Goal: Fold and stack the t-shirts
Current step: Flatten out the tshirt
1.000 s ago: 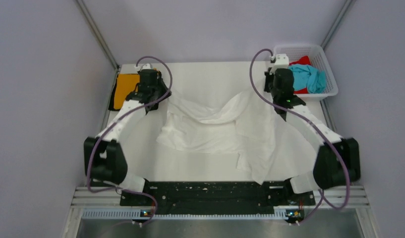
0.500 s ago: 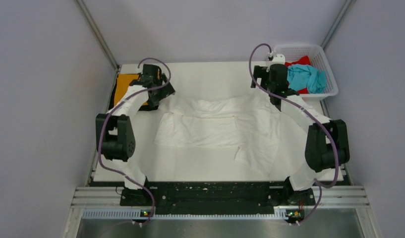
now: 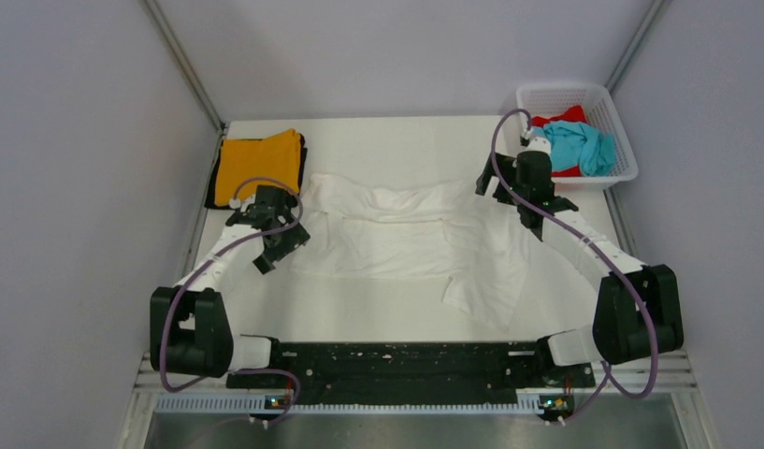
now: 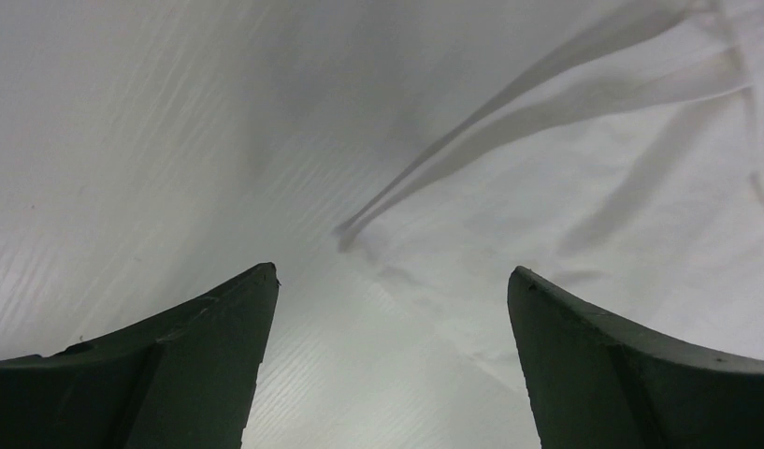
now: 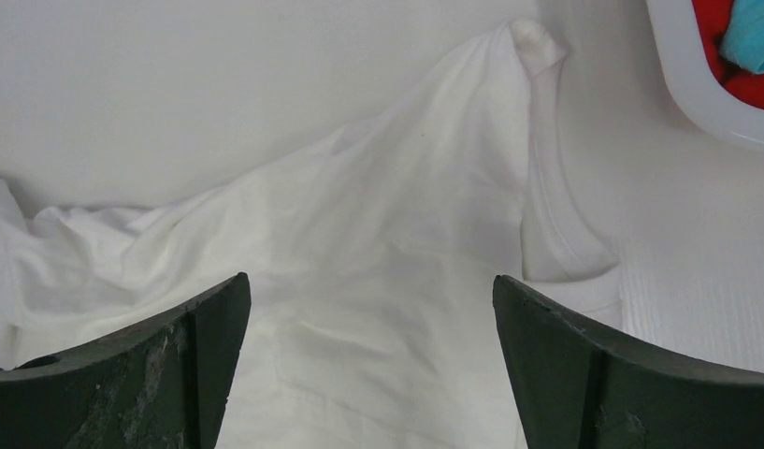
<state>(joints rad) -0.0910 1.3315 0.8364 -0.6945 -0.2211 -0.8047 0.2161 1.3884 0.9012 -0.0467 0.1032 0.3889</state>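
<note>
A: Left gripper (image 4: 394,273)?
B: Spread apart, empty. White t-shirt (image 4: 593,206) just ahead, right of the tips.
A: Right gripper (image 5: 370,278)?
B: Likewise apart, gripping nothing. Same shirt directly beneath; basket (image 5: 700,98) beyond, to the right.

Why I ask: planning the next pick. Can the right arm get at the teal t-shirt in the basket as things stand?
Probably yes: the right claw is open, beside the basket, and the teal t-shirt lies on top, uncovered.
</note>
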